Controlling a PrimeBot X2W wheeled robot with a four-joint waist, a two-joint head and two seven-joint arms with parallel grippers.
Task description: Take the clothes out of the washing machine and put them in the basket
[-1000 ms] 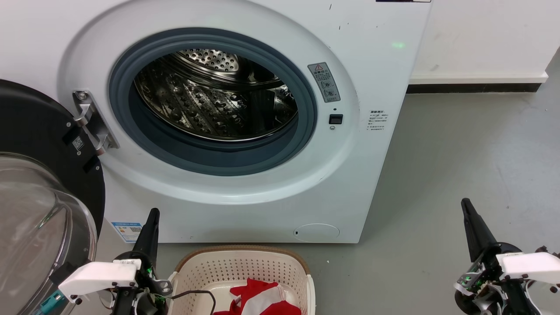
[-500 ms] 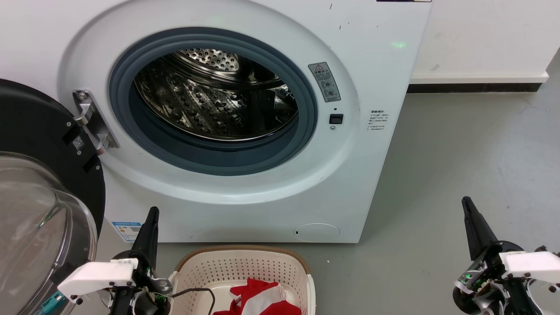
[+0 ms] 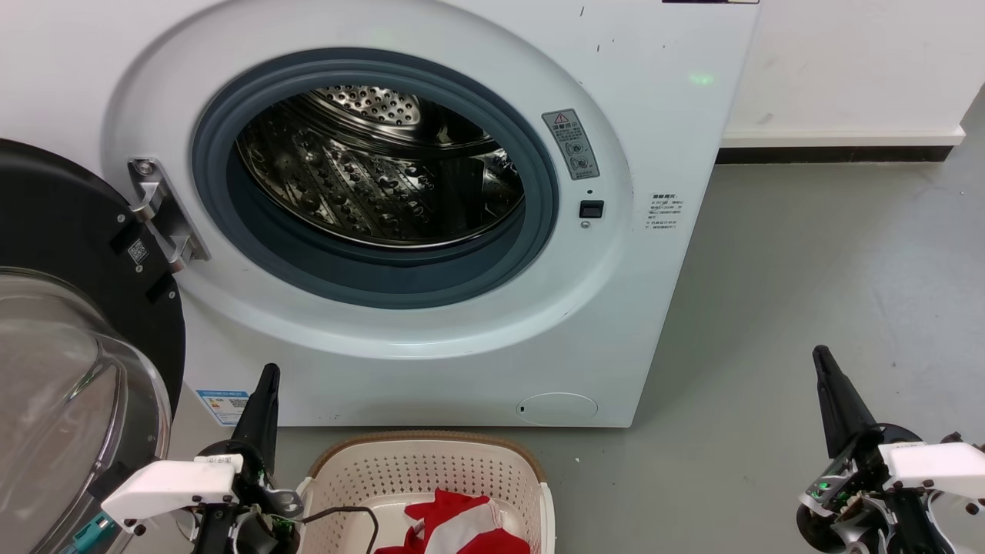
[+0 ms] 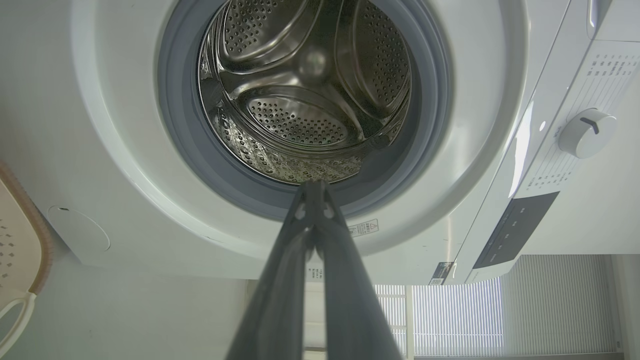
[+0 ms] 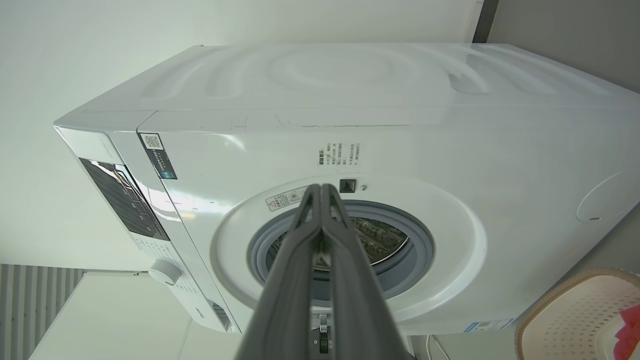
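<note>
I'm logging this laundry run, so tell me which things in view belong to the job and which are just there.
Belong to the job:
washing machine, door open
basket
red and white clothes, lying in the basket
left gripper and right gripper, both shut

Just there:
blinds
black skirting strip
grey floor

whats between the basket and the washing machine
In the head view, a narrow strip of bare grey floor separates the basket from the foot of the washing machine; nothing lies on it.

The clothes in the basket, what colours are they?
The clothes are red with white stripes; head view.
</note>
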